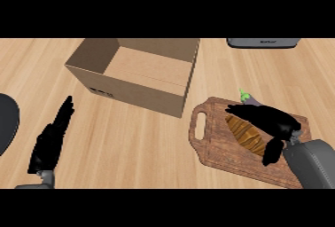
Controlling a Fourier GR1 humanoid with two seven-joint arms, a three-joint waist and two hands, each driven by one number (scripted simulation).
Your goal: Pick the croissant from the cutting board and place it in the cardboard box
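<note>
Right hand (267, 119) open over croissant (244, 131) on cutting board (219, 153), lower right. Left hand (49, 141) released, flat, lower left. Cardboard box (134, 92) upper left.

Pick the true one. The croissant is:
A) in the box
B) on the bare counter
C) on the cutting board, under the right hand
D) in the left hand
C: the croissant lies on the cutting board, partly covered by the right hand.
</note>
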